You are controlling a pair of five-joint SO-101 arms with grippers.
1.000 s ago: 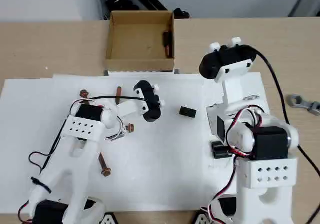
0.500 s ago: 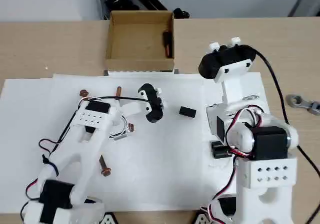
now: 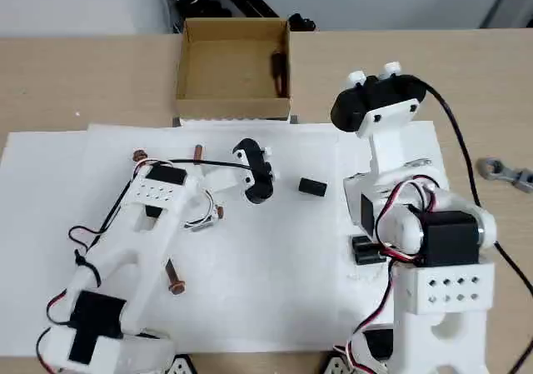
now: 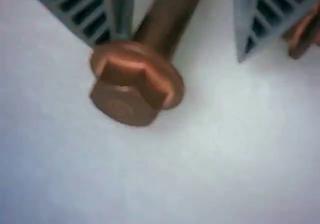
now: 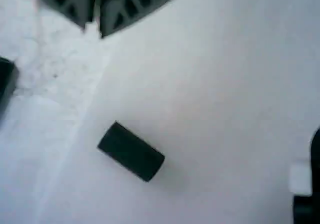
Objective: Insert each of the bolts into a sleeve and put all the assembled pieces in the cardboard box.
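High view looks down on the cardboard box (image 3: 233,106) at the far edge of the table (image 3: 83,74), with one assembled piece (image 3: 279,67) lying against its inner wall. On the white sheet (image 3: 275,291) the left arm (image 3: 141,224) stretches toward the middle. Three loose bolts lie around it (image 3: 198,153) (image 3: 139,155) (image 3: 174,280), and a fourth bolt head (image 3: 218,213) peeks out just beside its front end. A black sleeve (image 3: 312,187) lies between the two arms, and a second sleeve (image 3: 363,250) sits close against the right arm (image 3: 433,241).

From up there I cannot make out either pincer's fingers; the wrist views settle it. Left wrist view shows the left gripper (image 4: 180,39) spread wide around a copper bolt (image 4: 132,84) that lies on the sheet, its shaft near one finger (image 4: 85,9) and well apart from the other, with another bolt (image 4: 302,32) at the picture's edge. Right wrist view shows the right gripper (image 5: 95,27) pressed together on nothing, above the sheet, with the black sleeve (image 5: 131,151) lying apart from it.
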